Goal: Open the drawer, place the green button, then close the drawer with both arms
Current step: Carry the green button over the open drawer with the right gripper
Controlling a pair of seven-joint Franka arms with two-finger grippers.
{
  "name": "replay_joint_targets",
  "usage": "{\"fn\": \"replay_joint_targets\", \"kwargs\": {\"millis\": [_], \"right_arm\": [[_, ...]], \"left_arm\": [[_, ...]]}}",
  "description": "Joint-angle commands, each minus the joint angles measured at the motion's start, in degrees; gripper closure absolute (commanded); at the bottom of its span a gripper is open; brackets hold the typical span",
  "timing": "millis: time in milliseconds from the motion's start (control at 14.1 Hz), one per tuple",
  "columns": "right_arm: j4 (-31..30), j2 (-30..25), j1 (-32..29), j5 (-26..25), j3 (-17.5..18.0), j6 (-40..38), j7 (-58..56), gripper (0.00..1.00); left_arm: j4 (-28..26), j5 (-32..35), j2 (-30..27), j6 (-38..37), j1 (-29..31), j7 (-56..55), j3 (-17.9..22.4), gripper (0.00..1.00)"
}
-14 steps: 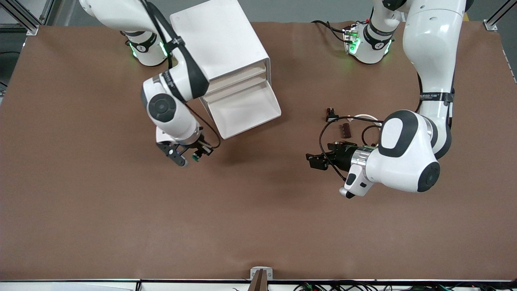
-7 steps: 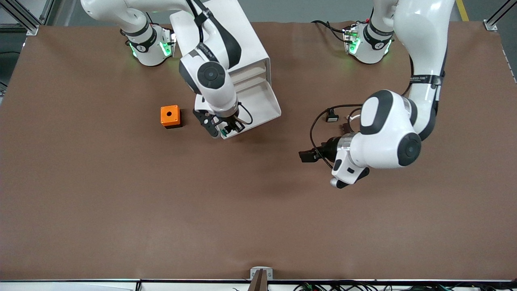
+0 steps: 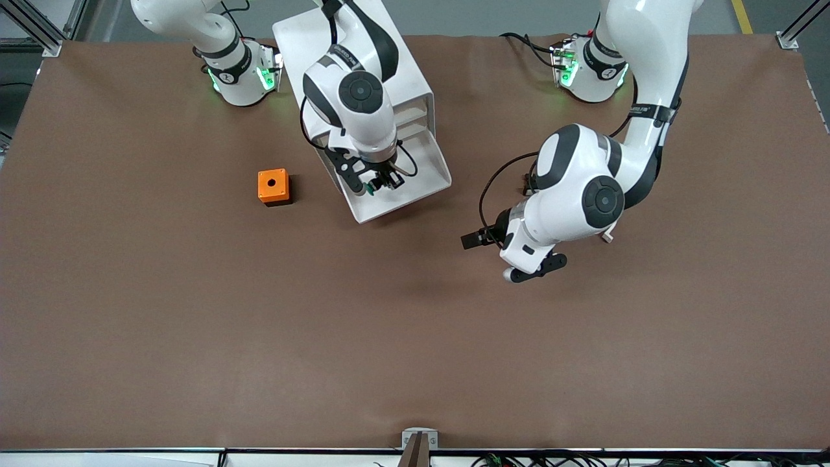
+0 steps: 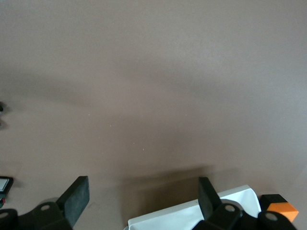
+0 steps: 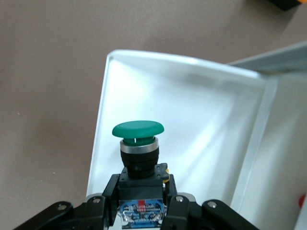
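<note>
The white cabinet [image 3: 353,61] stands at the table [image 3: 194,337] edge where the arm bases are mounted, just beside the right arm's base, with its third drawer [image 3: 425,178] pulled out toward the front camera. The right gripper [image 3: 375,183] hangs over the open drawer, above the drawer's front corner on the right arm's side. Its fingers pinch the black-and-blue body of the button [image 5: 138,143], whose round green cap points away from the gripper toward the white drawer floor in the right wrist view. The button is therefore in the air over the drawer, not resting in it. The left gripper [image 3: 478,238] hovers over bare table toward the left arm's end, well apart from the cabinet, with its fingers [image 4: 76,199] spread wide and holding nothing. The left wrist view shows a corner of the drawer between those fingers. An orange box [image 3: 273,186] with a hole in its top sits on the table near the cabinet, toward the right arm's end.
</note>
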Motion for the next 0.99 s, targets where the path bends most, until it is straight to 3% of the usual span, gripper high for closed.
{"fn": "replay_joint_targets", "kwargs": {"millis": [0,355,639,923], "right_arm": [[-2.2,-2.0,1.5,1.2,-0.5,0.4,1.9,1.00],[-6.4,-1.6,3.5,2.4,-0.5,8.8,3.3,1.00],[-6.4,-1.2,3.7,2.3,-0.5,8.9,3.9,1.00],[-6.2,-0.2,2.9,2.3,-0.7,8.8,3.8,1.00]], "left_arm": [[-2.4,3.3,-1.8,2.6,-1.5,0.0,0.1,0.00],[-3.0,8.8,-1.2,5.7,-3.7,-7.0,0.1,0.00],[-2.8,14.1,-0.3,7.6,-5.8,-17.8,0.1,0.00],[-2.1,14.8,1.0,8.2,-7.4,-25.4,0.1,0.00]]}}
